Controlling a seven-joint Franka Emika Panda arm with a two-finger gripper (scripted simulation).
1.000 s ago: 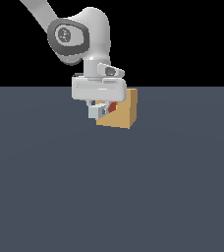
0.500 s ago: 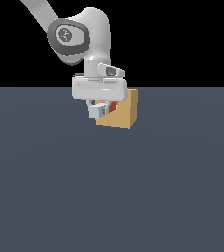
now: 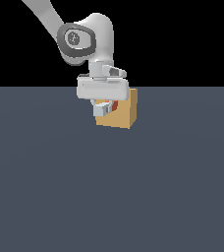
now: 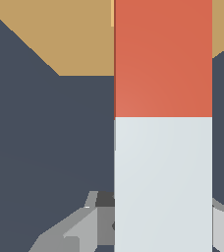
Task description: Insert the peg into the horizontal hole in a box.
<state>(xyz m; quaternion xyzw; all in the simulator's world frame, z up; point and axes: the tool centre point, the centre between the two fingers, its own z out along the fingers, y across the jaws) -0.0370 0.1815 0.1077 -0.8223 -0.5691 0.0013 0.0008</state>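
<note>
The tan box (image 3: 121, 114) stands on the grey floor in the exterior view, partly behind my gripper (image 3: 103, 107). The gripper is shut on the peg (image 4: 163, 123), held by its white half, with the red-orange half pointing at the box (image 4: 79, 34). In the exterior view only a bit of red-orange peg (image 3: 114, 105) shows between the gripper and the box's face. The peg's red end reaches over the box in the wrist view; whether it is inside the hole cannot be told. The hole is hidden by the peg and gripper.
The dark grey floor (image 3: 109, 187) spreads around the box on all sides. The white arm (image 3: 84, 39) rises from the gripper toward the exterior view's upper left. Nothing else stands on the floor.
</note>
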